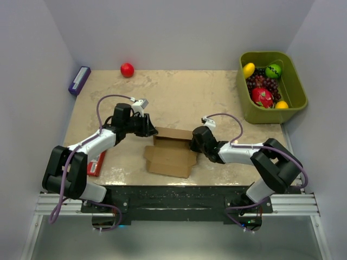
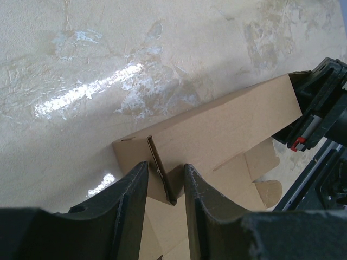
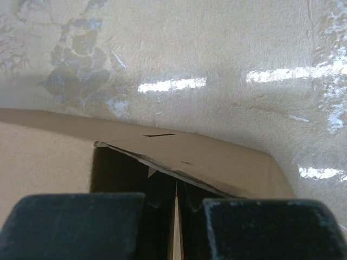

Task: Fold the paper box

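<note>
The paper box [image 1: 171,154] is brown cardboard, partly folded, lying at the table's near middle with its back wall raised and flaps spread toward me. My left gripper [image 1: 150,129] is at its left end. In the left wrist view the jaws [image 2: 164,169] stand open astride an upright side flap [image 2: 160,170], with a gap on both sides. My right gripper [image 1: 194,142] is at the box's right end. In the right wrist view its jaws [image 3: 176,216] are shut on a thin cardboard edge under a bent flap [image 3: 217,157].
A green bin [image 1: 297,86] of toy fruit stands at the back right. A red ball [image 1: 127,69] and a small purple box [image 1: 79,80] lie at the back left. A flat red box [image 1: 96,163] lies under my left arm.
</note>
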`<state>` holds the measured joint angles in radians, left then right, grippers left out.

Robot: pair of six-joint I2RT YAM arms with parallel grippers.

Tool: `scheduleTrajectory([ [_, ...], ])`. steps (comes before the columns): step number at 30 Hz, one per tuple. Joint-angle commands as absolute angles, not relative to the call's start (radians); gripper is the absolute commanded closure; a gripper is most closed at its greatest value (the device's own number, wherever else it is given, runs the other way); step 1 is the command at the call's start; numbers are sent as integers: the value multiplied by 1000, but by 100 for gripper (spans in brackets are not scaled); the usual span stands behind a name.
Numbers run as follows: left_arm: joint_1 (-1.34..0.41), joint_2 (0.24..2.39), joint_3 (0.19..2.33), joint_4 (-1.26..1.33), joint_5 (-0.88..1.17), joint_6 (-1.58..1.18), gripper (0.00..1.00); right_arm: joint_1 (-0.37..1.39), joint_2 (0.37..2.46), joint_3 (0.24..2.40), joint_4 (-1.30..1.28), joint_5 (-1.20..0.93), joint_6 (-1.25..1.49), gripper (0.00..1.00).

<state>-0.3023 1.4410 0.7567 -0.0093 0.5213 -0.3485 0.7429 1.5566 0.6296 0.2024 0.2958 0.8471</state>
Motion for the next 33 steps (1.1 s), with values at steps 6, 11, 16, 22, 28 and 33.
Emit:
scheduleTrajectory([
  [6,-299,1460,756,-26,523,-336,62,767,1609,621,163,342,905,94],
  [11,-299,1468,759,-28,532,-337,62,776,1596,629,129,342,913,89],
  [16,-299,1436,769,-89,476,-279,61,860,1366,643,-47,523,876,69],
  [22,-299,1416,756,-87,468,-276,61,972,1209,683,-235,515,906,52],
  [28,-299,1405,762,-84,485,-281,61,1009,1242,670,-242,457,963,58],
  [33,-299,1396,761,-81,495,-282,61,1009,1339,672,-198,416,1000,63],
])
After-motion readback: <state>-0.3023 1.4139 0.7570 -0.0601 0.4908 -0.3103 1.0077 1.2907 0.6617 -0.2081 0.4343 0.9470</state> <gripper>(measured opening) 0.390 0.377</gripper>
